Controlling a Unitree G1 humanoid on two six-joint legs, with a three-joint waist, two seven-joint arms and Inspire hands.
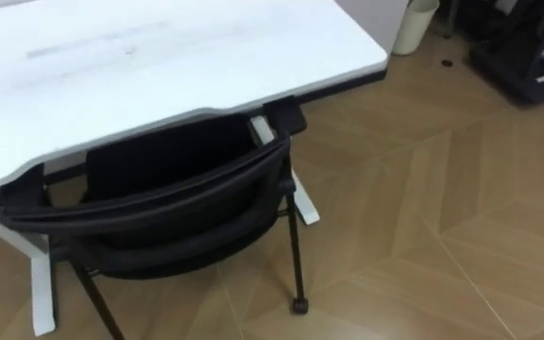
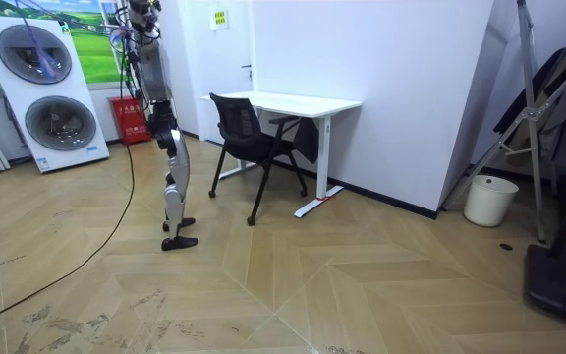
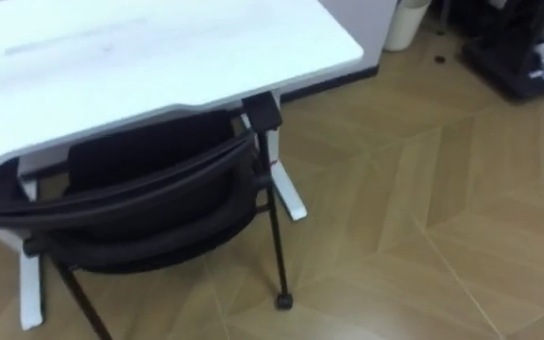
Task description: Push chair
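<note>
A black chair (image 1: 149,203) on castors stands at a white desk (image 1: 159,57), its seat partly under the top and its curved backrest toward me. It fills the lower left of the right eye view as well, chair (image 3: 130,203) before desk (image 3: 140,57). In the room view I stand upright about a step behind the chair (image 2: 244,128), facing it and the desk (image 2: 293,101). My right hand (image 2: 165,120) points upward, clear of the backrest.
To the chair's right lies open wooden floor. A white bin (image 1: 414,24) stands past the desk's far right corner, with dark bags (image 1: 527,52) further right. Stacked washing machines (image 2: 42,88) and a red box (image 2: 131,120) are behind me.
</note>
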